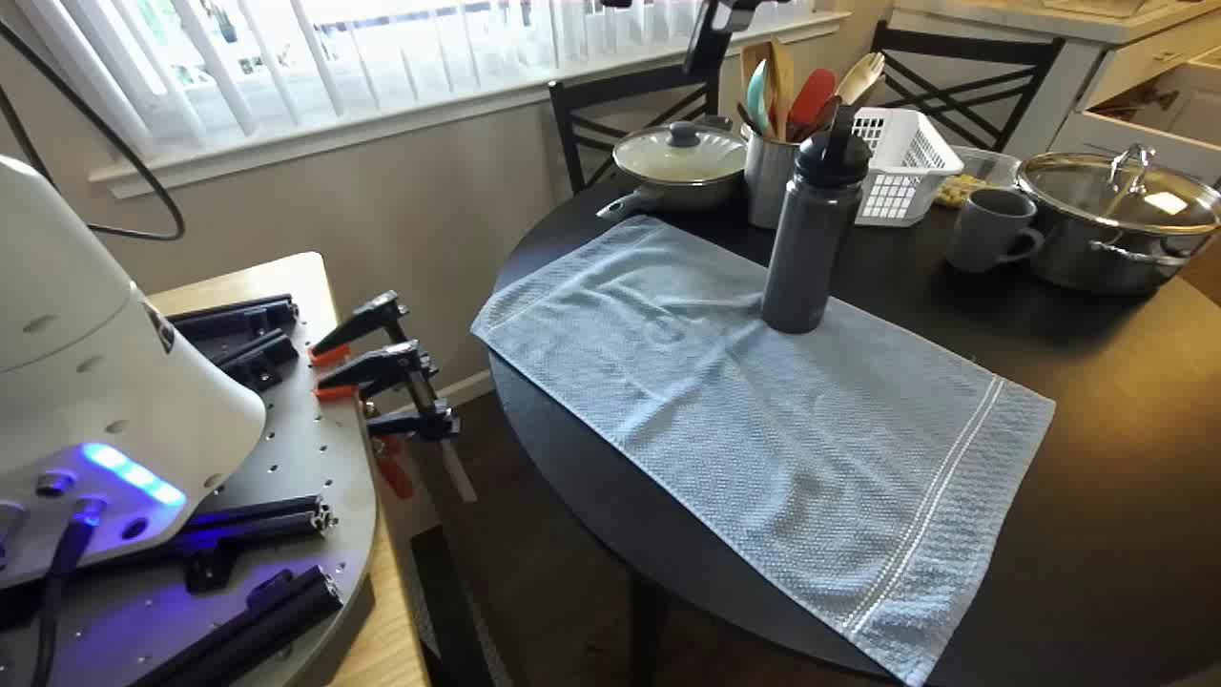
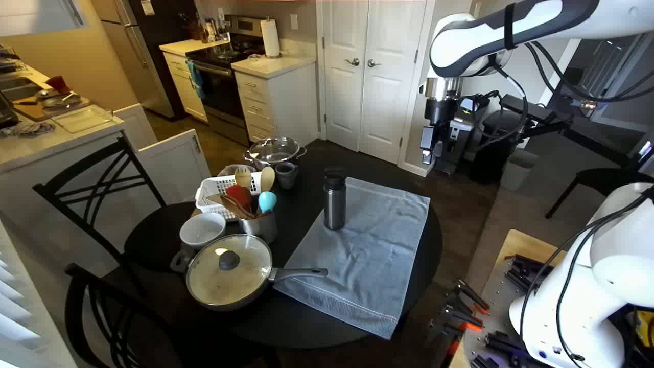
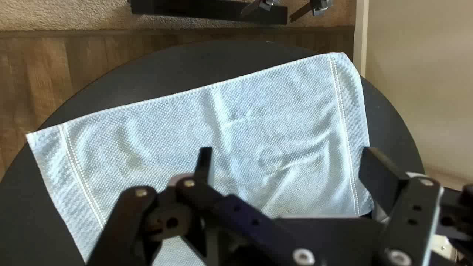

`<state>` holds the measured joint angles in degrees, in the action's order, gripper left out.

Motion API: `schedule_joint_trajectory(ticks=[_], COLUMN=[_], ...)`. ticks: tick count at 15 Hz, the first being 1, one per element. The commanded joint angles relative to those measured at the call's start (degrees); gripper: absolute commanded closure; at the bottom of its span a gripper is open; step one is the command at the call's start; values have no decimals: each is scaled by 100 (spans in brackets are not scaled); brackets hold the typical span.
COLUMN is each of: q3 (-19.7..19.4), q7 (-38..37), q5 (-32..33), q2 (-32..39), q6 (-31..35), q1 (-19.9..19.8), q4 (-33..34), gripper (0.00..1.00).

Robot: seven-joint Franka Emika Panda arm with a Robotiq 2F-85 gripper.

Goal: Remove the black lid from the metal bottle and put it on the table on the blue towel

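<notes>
1. We see the black lid [image 1: 835,160] seated atop the metal bottle [image 1: 806,258] in both exterior views.
2. The bottle stands upright on the blue towel [image 1: 811,458], near a long edge; the towel lies wrinkled across the dark tabletop [image 1: 1068,353].
3. In an exterior view we find the pincer [image 2: 437,159] hanging well apart from the bottle; in the wrist view its 2 jaws stand wide apart, unclenched.
4. Also there, we spot a covered pan [image 1: 701,198], a utensil holder [image 1: 768,196], a grey mug [image 1: 983,234] and a steel pot [image 1: 1097,253].

Blue towel [image 3: 166,144] is striped in white near both ends, metal bottle [image 1: 809,258] is finished in dark grey, black lid [image 1: 832,160] is left unpatterned, table [image 1: 1126,429] is finished near-black.
</notes>
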<state>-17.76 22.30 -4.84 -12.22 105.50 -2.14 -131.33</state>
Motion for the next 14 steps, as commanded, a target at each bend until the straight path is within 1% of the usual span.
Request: schedule_joint_trajectory(ticks=[1, 5, 7, 9, 11, 14], q3=[205, 205, 265, 351, 523, 934], q7=[36, 36, 338, 826, 1286, 1960], q5=[-42, -42, 111, 22, -170, -414], q2=[16, 16, 409, 873, 1291, 1831], q6=[-11, -11, 669, 1381, 2021, 2545], q1=[-216, -216, -145, -52, 2, -38], q4=[7, 7, 196, 399, 582, 977], gripper=[0, 0, 0, 0, 0, 0])
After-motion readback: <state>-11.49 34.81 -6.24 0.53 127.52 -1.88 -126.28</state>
